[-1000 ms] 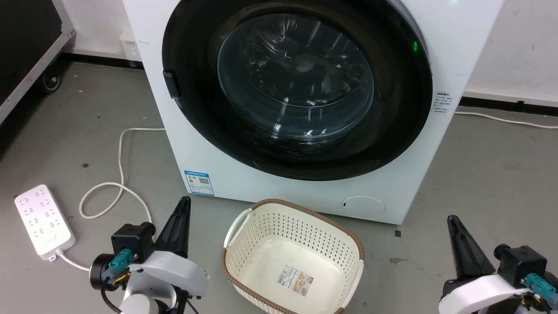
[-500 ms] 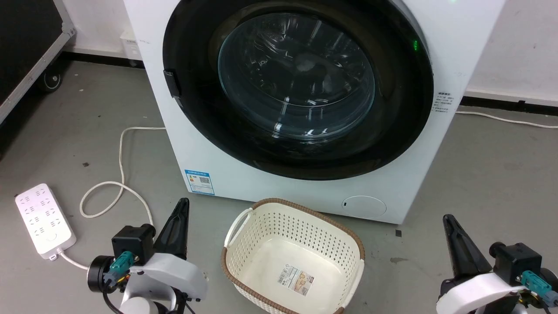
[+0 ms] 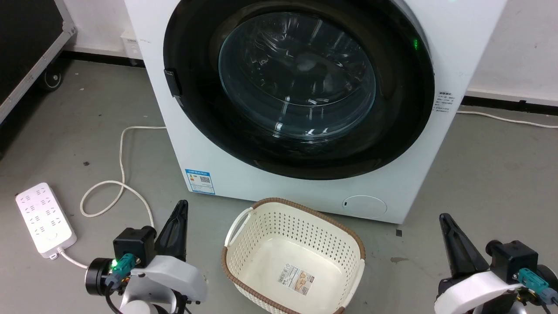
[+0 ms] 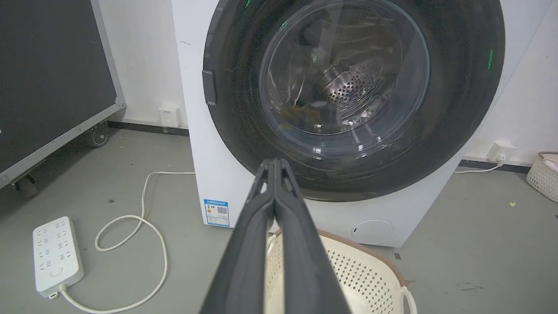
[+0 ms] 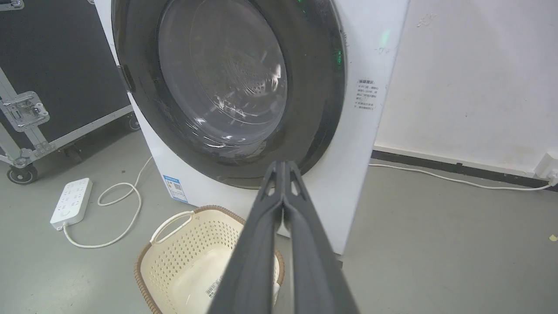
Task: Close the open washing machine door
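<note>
Facing the washing machine door (image 3: 298,83) sits a basket (image 3: 301,226) (sticker (image 3: 296,279) inside).

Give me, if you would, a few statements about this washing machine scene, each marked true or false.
1. The washing machine door hangs swung out wide to one side. False: it lies across the machine's front.
2. The left gripper and the right gripper each have their fingers pressed together. True.
3. The basket is full of laundry. False: it holds no clothes, and a label shows on its bottom.
4. A white power strip lies on the floor to the robot's left. True.
5. The left gripper is touching the washing machine door. False: in the head view it sits low, in front of the machine and apart from it.
</note>
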